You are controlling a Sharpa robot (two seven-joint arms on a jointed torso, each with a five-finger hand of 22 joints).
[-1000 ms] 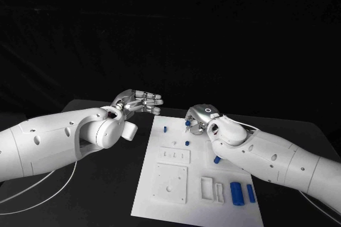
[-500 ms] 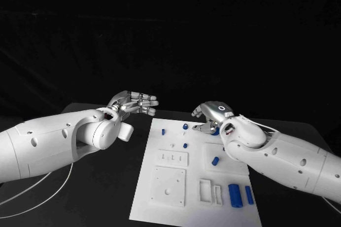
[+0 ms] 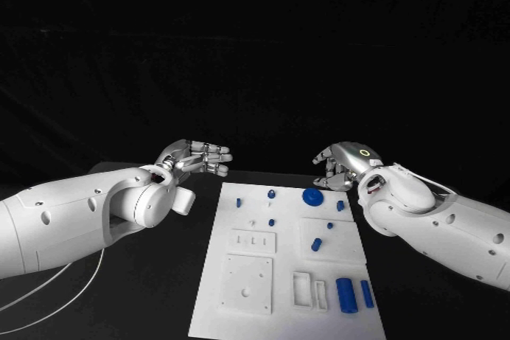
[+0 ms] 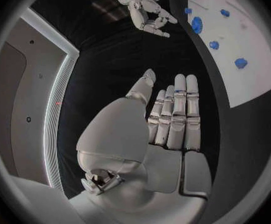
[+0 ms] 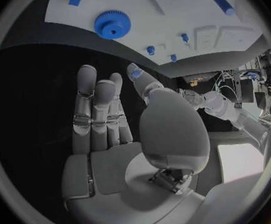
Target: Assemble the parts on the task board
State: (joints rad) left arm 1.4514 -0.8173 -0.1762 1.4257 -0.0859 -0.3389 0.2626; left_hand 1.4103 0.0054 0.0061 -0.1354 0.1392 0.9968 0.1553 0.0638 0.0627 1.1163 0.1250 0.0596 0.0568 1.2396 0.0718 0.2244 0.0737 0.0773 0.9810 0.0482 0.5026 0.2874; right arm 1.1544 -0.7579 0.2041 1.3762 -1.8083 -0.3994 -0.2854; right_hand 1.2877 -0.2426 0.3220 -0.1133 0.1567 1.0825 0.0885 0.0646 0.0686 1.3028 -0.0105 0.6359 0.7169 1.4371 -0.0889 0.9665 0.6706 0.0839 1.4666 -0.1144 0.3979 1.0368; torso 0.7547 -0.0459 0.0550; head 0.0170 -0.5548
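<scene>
Black table (image 3: 159, 281), white task board (image 3: 255, 310); both hands, left hand (image 3: 197, 157) and right hand (image 3: 342, 165), hovering empty, fingers apart. Risk: knocking blue gear (image 3: 312, 197) on reaching in.

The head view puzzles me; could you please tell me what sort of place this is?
Probably a robot test bench in a lab: a black table against a dark backdrop, a white rectangular task board with small blue parts such as a blue toothed wheel, and cluttered equipment in the right wrist view.
</scene>
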